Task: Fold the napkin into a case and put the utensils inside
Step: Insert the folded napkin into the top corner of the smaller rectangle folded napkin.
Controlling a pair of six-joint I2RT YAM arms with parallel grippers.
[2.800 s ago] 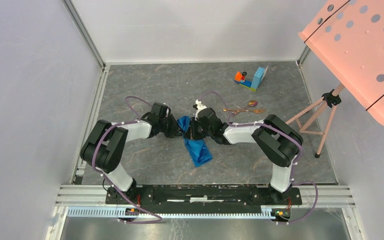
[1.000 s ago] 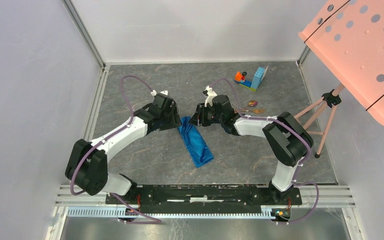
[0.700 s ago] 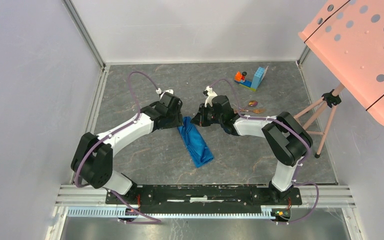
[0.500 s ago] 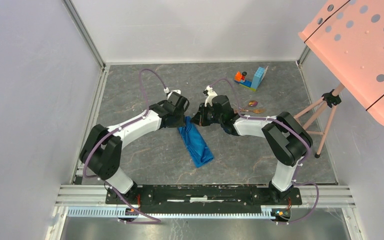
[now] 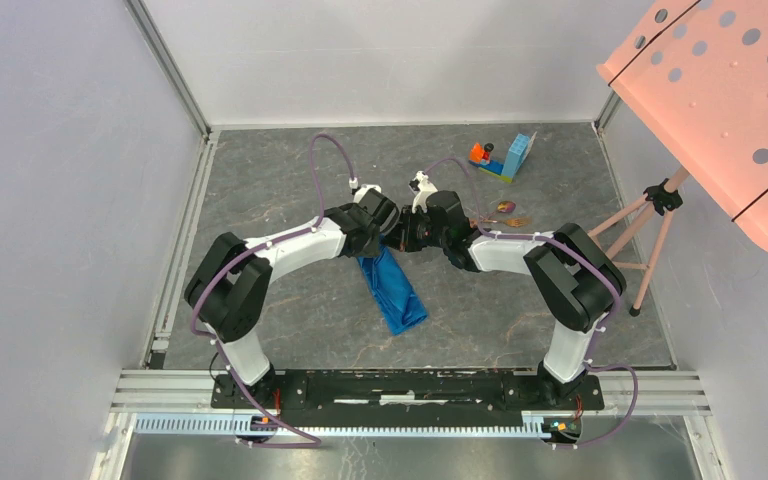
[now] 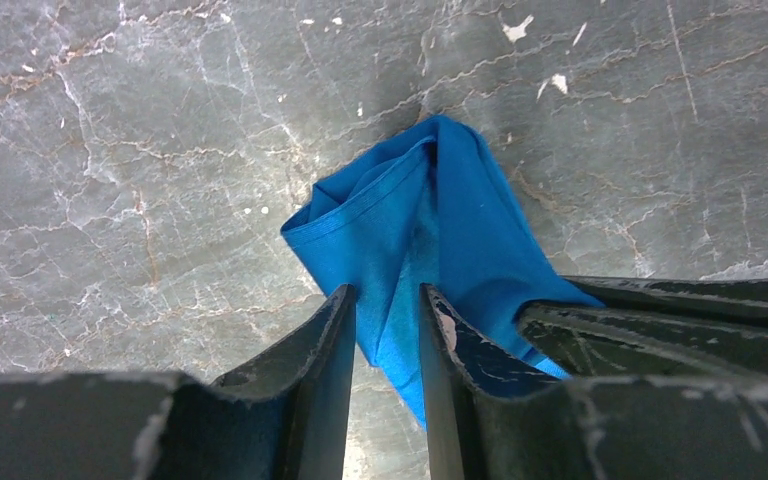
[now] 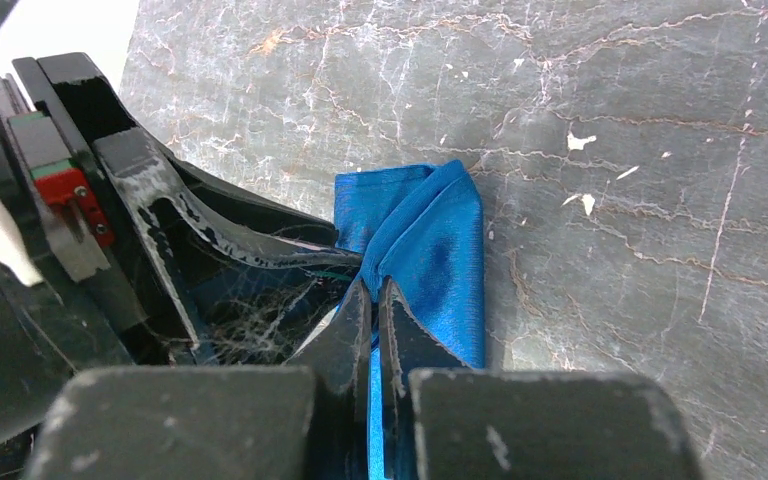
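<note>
The bright blue napkin (image 5: 396,292) lies folded into a narrow strip on the grey floor, slanting from its far end toward the near right. Both grippers meet at that far end. My right gripper (image 7: 373,285) is shut on a raised fold of the napkin (image 7: 442,255). My left gripper (image 6: 387,292) faces it. Its jaws stand narrowly apart, with a ridge of the napkin (image 6: 455,205) loose between them. In the top view the left gripper (image 5: 384,236) and right gripper (image 5: 404,238) nearly touch. The copper-gold utensils (image 5: 497,216) lie to the right, behind the right arm.
An orange-and-blue toy block piece (image 5: 503,158) stands at the back right. A pink perforated board (image 5: 720,80) on a tripod (image 5: 648,232) overhangs the right side. White walls close in the floor on the left and at the back.
The left arm has swung right to the napkin's far end and its jaws have narrowed round the cloth. The right gripper has shut on the fold.
</note>
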